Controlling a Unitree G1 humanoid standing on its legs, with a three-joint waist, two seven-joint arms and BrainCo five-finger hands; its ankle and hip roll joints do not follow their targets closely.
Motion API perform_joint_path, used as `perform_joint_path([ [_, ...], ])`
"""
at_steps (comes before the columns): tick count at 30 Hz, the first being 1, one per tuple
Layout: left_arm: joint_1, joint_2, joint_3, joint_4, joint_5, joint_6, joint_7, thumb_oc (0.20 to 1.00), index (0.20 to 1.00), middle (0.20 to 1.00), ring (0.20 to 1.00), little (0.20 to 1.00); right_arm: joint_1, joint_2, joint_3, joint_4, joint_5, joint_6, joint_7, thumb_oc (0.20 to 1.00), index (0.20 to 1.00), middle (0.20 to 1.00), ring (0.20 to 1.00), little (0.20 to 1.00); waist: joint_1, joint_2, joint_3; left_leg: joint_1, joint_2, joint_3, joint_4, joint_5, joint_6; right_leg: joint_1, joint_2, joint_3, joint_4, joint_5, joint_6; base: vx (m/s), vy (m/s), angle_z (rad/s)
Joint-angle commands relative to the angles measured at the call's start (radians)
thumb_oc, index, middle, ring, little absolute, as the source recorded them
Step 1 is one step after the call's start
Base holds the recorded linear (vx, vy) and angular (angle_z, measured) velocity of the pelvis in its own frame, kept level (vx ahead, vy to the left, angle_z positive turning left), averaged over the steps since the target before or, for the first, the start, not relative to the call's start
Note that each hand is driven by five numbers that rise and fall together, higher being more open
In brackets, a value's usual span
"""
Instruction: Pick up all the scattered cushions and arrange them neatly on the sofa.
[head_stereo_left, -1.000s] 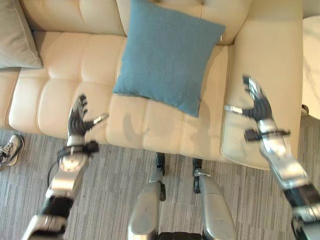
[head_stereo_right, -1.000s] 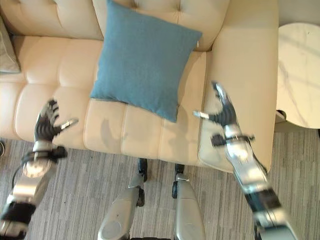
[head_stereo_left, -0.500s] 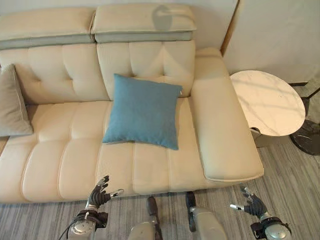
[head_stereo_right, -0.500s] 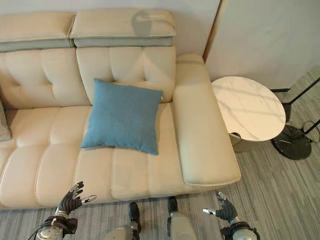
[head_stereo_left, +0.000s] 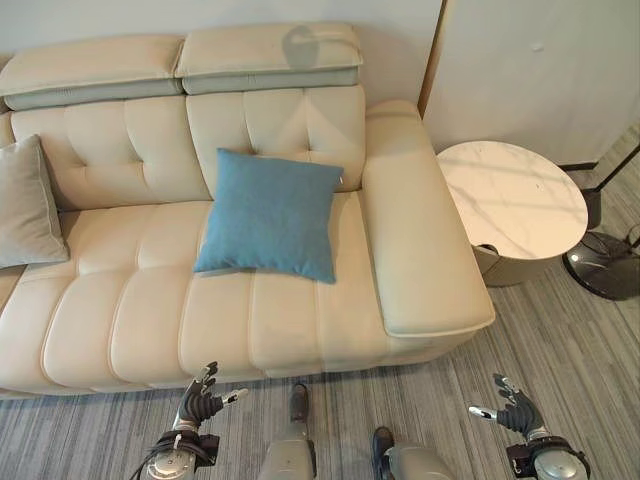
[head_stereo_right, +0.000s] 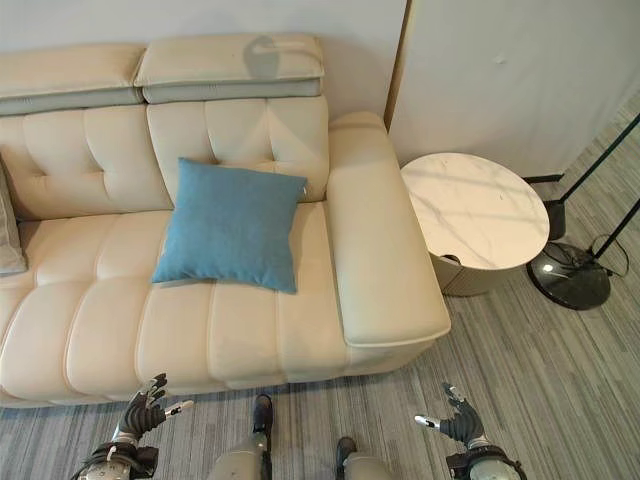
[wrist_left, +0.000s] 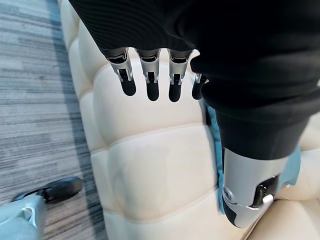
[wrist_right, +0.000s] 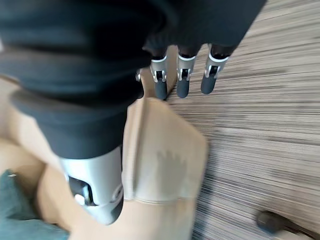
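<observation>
Cream leather sofa is filling centre frame, blue square cushion resting there since I pulled back; left hand and right hand hanging empty, fingers spread.

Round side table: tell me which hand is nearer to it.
Right. The right hand hovers open over the floor just in front of the round side table; the left hand is across the sofa front, far to its left.

I see smooth, slightly glossy cream leather on the sofa, matt woven cloth on the blue cushion, polished marble on the side table.
</observation>
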Motion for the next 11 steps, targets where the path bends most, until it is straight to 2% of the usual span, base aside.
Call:
perform_joint_path([
  [1, -0.024, 0.036, 0.039, -0.012, -0.032, -0.024, 0.008, 1.000, 1.000, 1.000, 1.000, 1.000, -0.059, 0.009, -0.010, -0.008, 0.023, -0.030, -0.010, 1.000, 1.000, 1.000, 1.000, 1.000, -0.019, -0.017, -0.024, 0.124, -0.021, 0.013, -0.071, -0.078, 0.027, 0.102, 0.049, -0.018, -0.192, 0.019, 0.094, -0.01, 0.087, 0.08],
  [5, -0.035, 0.039, 0.028, 0.023, -0.026, -0.018, 0.009, 1.000, 1.000, 1.000, 1.000, 1.000, -0.074, 0.017, -0.005, 0.028, 0.022, -0.023, -0.018, 1.000, 1.000, 1.000, 1.000, 1.000, -0.032, -0.012, -0.052, 0.172, -0.022, 0.020, -0.186, -0.042, 0.024, 0.110, 0.054, -0.029, -0.215, 0.041, 0.102, -0.02, 0.055, 0.17],
  [11, -0.019, 0.039, 0.033, 0.059, -0.006, -0.007, -0.002, 1.000, 1.000, 1.000, 1.000, 1.000, -0.085, 0.016, -0.003, 0.027, 0.018, -0.014, -0.021, 1.000, 1.000, 1.000, 1.000, 1.000, -0.027, -0.008, -0.074, 0.223, -0.027, 0.019, -0.254, -0.031, 0.034, 0.134, 0.060, -0.021, -0.240, 0.051, 0.106, 0.00, 0.045, 0.03],
])
